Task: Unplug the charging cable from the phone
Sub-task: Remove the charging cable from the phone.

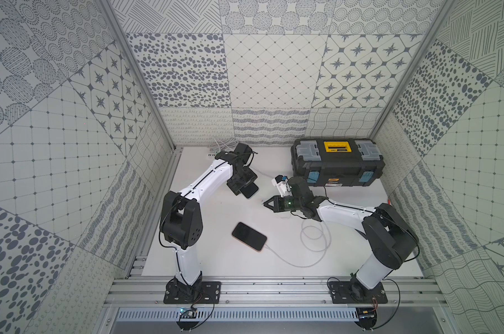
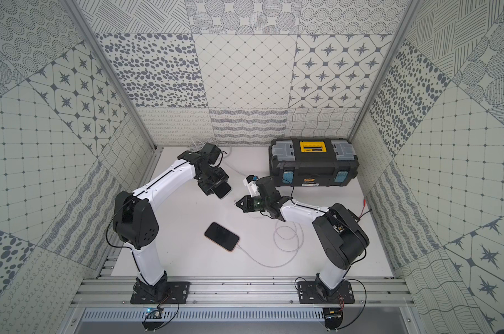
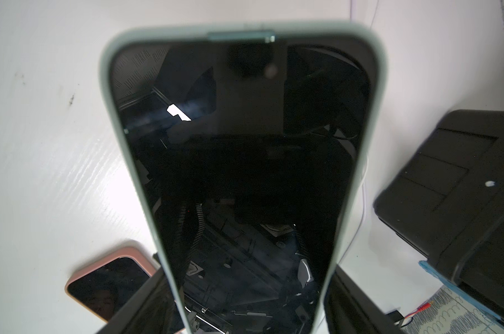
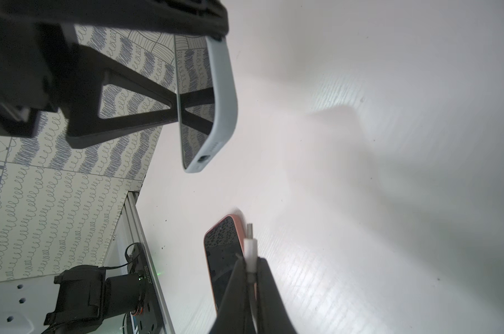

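My left gripper [image 1: 244, 187] is shut on a phone [image 1: 252, 191] in a pale blue-grey case, held above the table with its dark screen filling the left wrist view [image 3: 245, 162]. The right wrist view shows the phone's end [image 4: 222, 101] with an empty port facing my right gripper [image 4: 250, 261]. That gripper is shut on the white plug of the charging cable [image 4: 250, 248], whose metal tip sticks out free. In both top views my right gripper [image 1: 264, 203] [image 2: 237, 203] sits a short way right of the phone [image 2: 224, 189], apart from it.
A second phone in a pink case [image 1: 249, 236] lies flat near the table's middle with a white cable [image 1: 314, 240] plugged in and looping under my right arm. A black toolbox [image 1: 337, 162] stands at the back right. A white power strip [image 1: 211, 154] lies at the back left.
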You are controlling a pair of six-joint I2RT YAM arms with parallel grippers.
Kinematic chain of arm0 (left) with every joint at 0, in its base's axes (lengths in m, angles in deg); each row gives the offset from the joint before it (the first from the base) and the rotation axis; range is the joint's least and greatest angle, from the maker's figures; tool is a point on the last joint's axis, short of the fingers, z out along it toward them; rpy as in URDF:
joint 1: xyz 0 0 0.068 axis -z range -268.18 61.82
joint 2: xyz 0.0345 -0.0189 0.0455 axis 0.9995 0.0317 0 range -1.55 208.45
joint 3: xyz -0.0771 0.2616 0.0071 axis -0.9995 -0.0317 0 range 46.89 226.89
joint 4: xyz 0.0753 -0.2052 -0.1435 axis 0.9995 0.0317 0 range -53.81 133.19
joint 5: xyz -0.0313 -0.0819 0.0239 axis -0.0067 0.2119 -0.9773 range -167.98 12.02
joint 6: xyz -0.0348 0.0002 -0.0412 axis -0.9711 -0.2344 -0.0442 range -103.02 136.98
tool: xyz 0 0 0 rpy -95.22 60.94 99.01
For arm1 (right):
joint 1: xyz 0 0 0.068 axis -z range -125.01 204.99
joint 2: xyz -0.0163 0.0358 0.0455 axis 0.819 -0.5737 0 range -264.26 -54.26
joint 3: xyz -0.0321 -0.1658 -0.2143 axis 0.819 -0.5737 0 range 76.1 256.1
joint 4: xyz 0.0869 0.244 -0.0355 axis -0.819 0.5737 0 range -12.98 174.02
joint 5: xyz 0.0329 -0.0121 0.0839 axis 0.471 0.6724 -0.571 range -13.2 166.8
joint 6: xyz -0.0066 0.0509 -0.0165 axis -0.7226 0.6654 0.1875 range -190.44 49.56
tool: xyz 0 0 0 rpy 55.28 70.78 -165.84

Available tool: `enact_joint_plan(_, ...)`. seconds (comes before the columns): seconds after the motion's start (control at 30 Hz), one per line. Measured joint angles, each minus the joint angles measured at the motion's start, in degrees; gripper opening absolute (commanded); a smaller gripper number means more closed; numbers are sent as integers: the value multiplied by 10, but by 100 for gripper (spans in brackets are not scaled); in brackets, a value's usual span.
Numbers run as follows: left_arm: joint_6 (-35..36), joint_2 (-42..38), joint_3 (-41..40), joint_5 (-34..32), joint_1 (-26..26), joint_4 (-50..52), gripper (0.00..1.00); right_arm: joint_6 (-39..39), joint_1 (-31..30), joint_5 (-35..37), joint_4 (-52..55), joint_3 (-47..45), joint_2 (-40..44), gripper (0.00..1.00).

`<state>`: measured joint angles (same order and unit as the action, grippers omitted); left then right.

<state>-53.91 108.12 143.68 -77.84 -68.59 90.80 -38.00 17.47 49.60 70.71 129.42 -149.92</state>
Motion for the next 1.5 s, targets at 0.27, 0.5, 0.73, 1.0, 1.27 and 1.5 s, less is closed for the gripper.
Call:
enact_joint_plan(0.27,9,11,-12,-11,-1,0,23,-7,30,33,29,-8,25,0)
enact_joint_plan(0.5,21,21,-34,-27,-10,0,22,-19,57,82,82,-8,26,0)
enact_joint_plan(0.73,34,31,-54,-43,-26,0,22,-30,65,109,109,14,-3,0)
enact_joint_plan(1.0,48,56,-62,-50,-36,0,22,-31,65,117,114,28,-42,0)
enact_joint_plan(1.27,73,75,-59,-51,-38,0,23,-33,64,124,118,32,-60,28)
enact_joint_plan(1.5,111,97,-37,-51,-38,2,23,-35,64,127,120,36,-61,56)
